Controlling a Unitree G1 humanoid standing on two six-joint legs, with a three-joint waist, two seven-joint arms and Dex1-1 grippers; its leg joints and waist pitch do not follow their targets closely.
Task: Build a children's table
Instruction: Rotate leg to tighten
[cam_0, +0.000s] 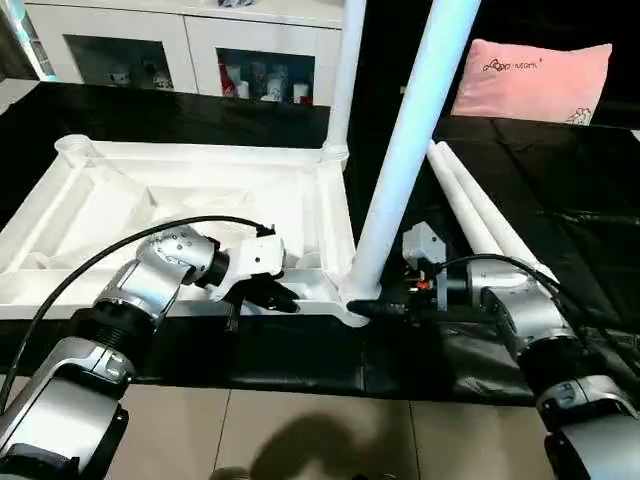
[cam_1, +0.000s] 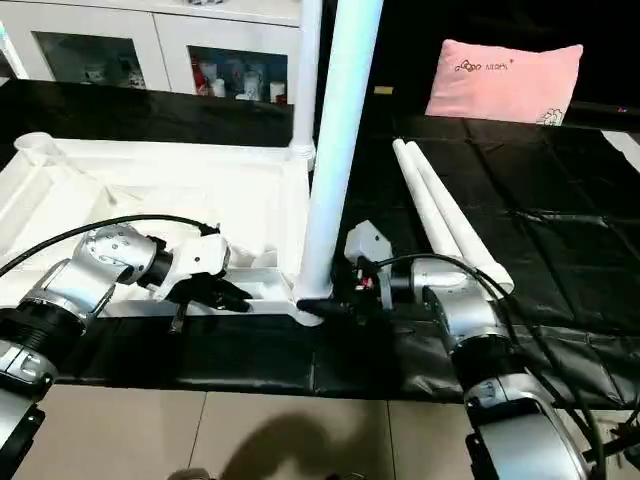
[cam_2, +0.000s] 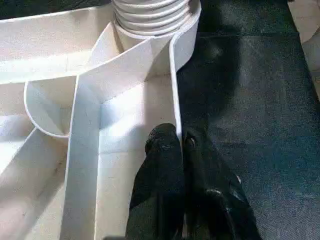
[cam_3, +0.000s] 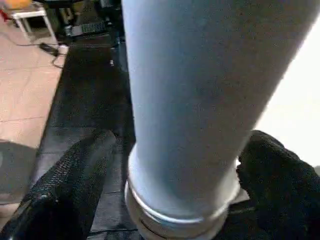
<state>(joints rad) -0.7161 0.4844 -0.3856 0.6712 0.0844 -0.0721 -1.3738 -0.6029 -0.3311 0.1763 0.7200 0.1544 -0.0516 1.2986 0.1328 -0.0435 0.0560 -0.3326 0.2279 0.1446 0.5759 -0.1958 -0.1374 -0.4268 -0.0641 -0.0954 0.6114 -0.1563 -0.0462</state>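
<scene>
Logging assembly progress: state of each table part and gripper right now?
Tabletop: upside down, ribs up.
Near leg: upright in corner socket.
Far leg: upright in socket.
Two spare legs: lying loose.
Left gripper: shut on tabletop rim.
Right gripper: open around near leg.

White glass-door cabinet (cam_0: 190, 45), pink pillow (cam_0: 530, 80), seemingly tiled floor (cam_0: 300, 435).

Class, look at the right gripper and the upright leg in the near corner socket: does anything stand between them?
Nothing visible does. The right gripper has one finger on each side of the leg, just above the corner socket.
</scene>
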